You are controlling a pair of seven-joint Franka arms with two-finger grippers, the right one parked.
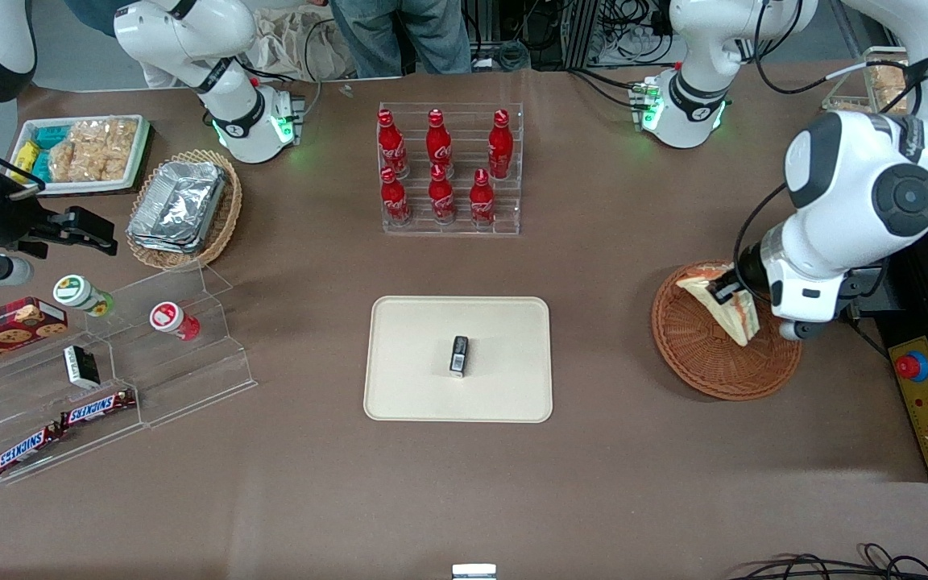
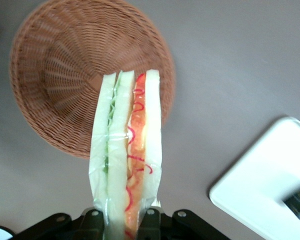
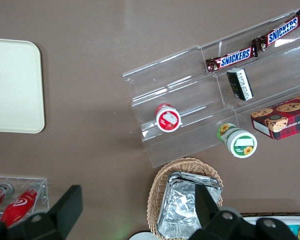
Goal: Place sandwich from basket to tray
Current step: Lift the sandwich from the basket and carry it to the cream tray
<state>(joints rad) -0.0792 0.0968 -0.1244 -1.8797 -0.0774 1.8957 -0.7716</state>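
Left wrist view is showing the gripper [image 2: 124, 220] clamping one end of the sandwich [image 2: 126, 155], which is hanging above the basket [image 2: 55, 85]. The narrow hold on slick wrap is risking a slip while it is travelling to the tray [image 2: 262, 185].

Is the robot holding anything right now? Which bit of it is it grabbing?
Yes. The gripper holds the wrapped sandwich by one end, pinched across its bread sides, lifted over the basket.
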